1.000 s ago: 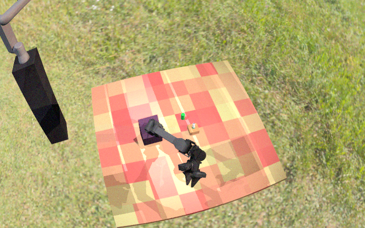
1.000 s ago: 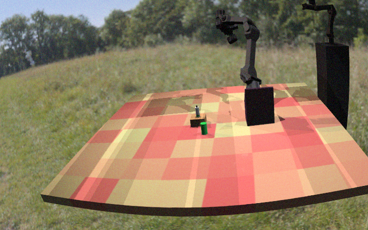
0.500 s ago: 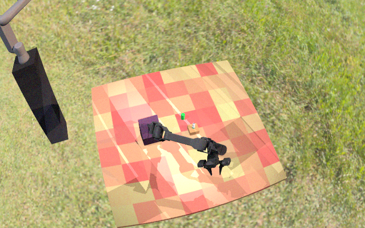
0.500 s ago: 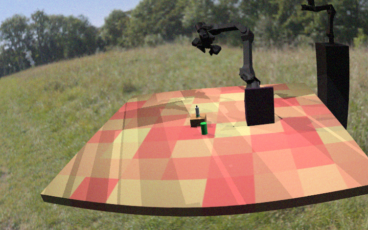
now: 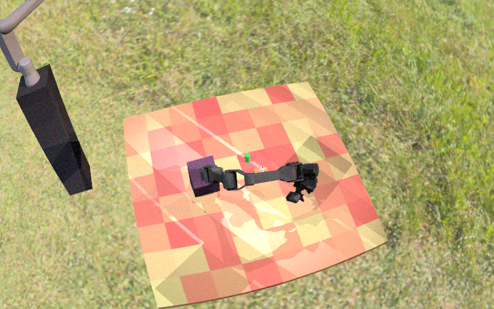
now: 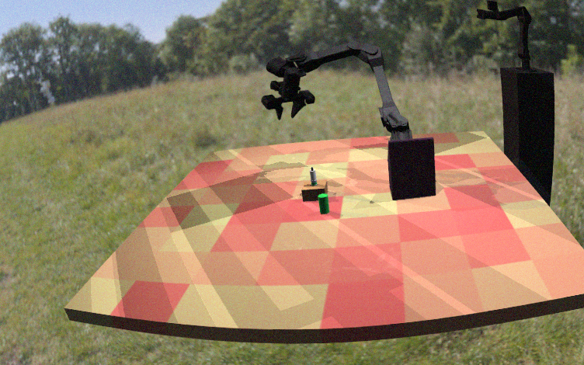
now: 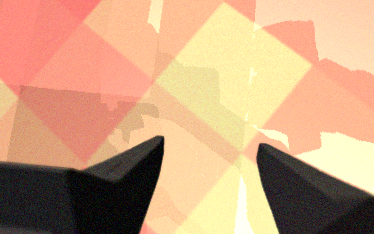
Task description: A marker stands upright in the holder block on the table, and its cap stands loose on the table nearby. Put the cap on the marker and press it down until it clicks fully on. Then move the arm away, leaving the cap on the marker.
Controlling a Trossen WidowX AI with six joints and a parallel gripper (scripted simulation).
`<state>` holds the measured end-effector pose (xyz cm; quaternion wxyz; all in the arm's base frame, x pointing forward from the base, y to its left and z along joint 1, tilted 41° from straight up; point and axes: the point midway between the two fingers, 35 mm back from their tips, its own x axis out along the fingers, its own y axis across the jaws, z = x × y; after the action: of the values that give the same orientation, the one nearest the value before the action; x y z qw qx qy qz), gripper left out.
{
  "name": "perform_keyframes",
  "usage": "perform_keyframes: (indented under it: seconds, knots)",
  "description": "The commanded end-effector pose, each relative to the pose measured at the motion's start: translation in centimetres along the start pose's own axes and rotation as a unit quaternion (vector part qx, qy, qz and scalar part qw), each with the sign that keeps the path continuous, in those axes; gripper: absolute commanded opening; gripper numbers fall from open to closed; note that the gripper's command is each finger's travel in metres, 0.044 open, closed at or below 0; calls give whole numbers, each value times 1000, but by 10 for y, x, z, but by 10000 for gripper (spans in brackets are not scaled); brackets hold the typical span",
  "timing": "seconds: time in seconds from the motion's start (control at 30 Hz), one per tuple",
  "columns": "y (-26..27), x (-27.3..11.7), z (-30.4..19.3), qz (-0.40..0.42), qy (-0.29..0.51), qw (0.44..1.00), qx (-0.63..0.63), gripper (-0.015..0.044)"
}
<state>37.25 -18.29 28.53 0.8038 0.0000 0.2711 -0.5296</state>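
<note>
The green cap (image 5: 247,157) (image 6: 324,203) stands upright on the table beside the holder block. The white marker (image 5: 262,168) (image 6: 313,176) stands upright in the brown holder block (image 6: 311,194), its dark tip bare and pointing up. In the top view the arm hides part of the block. My gripper (image 6: 286,117) (image 7: 210,147) is open and empty, fingers pointing down, high above the table on the far side of the block as the exterior camera sees it. Neither cap nor marker shows in the wrist view.
The checkered table (image 5: 256,284) (image 6: 362,304) carries shadows and bright streaks. My arm rises from a dark purple base block (image 5: 199,174) (image 6: 411,168). A tall black pedestal (image 5: 55,122) (image 6: 528,122) with another arm stands off the table, beyond its edge.
</note>
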Motion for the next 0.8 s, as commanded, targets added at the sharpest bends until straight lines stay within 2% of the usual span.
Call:
perform_keyframes:
  seconds: [0.0, 0.2, 0.37, 0.6, 0.77]
  knots:
    - [53, -5, -52, 48, 39, 986, -158, 241]
    - [112, -27, -135, 114, 75, 913, -385, 241]
    - [141, -52, -212, 161, 92, 802, -567, 241]
    - [145, -90, -322, 205, 103, 572, -788, 241]
    - [118, -114, -396, 213, 108, 348, -907, 241]
